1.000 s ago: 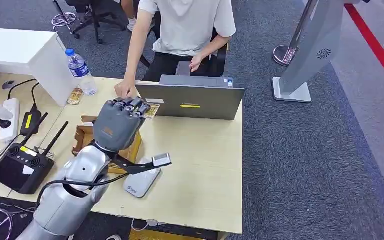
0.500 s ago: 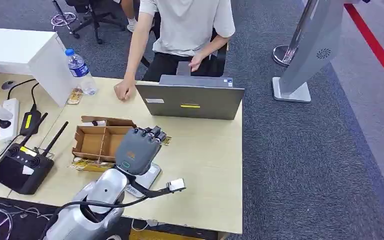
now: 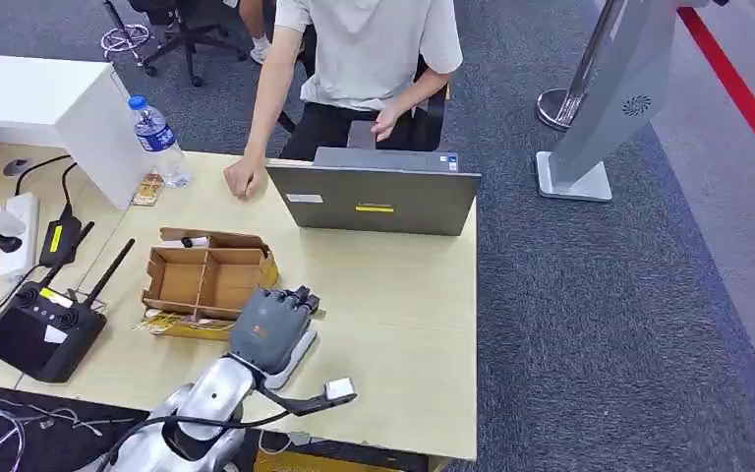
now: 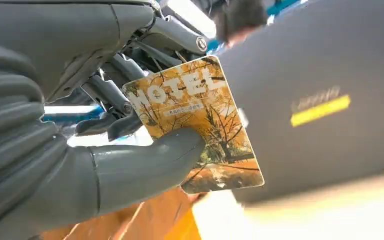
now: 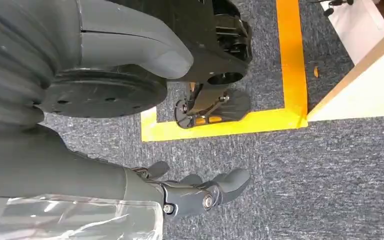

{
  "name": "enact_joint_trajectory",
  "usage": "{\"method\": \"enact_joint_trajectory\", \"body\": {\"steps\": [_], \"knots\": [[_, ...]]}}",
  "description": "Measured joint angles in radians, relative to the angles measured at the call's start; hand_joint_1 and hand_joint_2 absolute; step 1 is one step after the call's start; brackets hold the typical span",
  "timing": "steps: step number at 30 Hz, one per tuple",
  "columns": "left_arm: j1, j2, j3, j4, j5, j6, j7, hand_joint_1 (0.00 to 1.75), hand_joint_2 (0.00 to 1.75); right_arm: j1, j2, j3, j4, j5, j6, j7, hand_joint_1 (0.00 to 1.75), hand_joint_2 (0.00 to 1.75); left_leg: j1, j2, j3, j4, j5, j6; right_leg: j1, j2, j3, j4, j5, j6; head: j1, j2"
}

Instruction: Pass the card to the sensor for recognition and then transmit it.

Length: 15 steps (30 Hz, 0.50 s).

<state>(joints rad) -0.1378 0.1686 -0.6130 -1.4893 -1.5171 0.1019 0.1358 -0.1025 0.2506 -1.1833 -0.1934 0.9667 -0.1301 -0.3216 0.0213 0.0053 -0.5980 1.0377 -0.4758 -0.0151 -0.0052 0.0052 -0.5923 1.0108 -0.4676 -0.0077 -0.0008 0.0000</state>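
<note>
Orange card (image 4: 195,125), pinched by left robot hand (image 3: 273,324) over sensor (image 3: 293,356), lower centre; keep card flat, close above. Right robot hand (image 5: 200,192) empty, fingers apart.

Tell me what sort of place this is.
Probably an office or lab set up as a mock hotel check-in desk: a person sits behind a laptop on a wooden table, and the left hand holds a card printed "HOTEL".
</note>
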Motion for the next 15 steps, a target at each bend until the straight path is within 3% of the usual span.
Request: {"method": "enact_joint_trajectory", "body": {"steps": [8, 15], "knots": [[0.070, -0.013, 0.070, 0.024, 0.010, 0.000, 0.000, 1.75, 1.75, 0.000, 0.000, -0.005, 0.000, 0.000, -0.006, 0.004, 0.00, 1.75, 0.000, 0.000, 0.000, 0.000, 0.000, 0.000, 0.000, 0.000, 0.000, 0.000, 0.000, 0.000, 0.000, 0.000], [0.092, -0.024, 0.082, 0.042, 0.035, -0.030, -0.025, 1.75, 1.75, 0.000, 0.000, -0.005, 0.000, 0.002, -0.007, 0.005, 0.00, 1.75, 0.000, 0.000, 0.000, 0.000, 0.000, 0.000, 0.000, -0.001, 0.000, 0.000, 0.000, 0.000, 0.000, 0.000]]}}
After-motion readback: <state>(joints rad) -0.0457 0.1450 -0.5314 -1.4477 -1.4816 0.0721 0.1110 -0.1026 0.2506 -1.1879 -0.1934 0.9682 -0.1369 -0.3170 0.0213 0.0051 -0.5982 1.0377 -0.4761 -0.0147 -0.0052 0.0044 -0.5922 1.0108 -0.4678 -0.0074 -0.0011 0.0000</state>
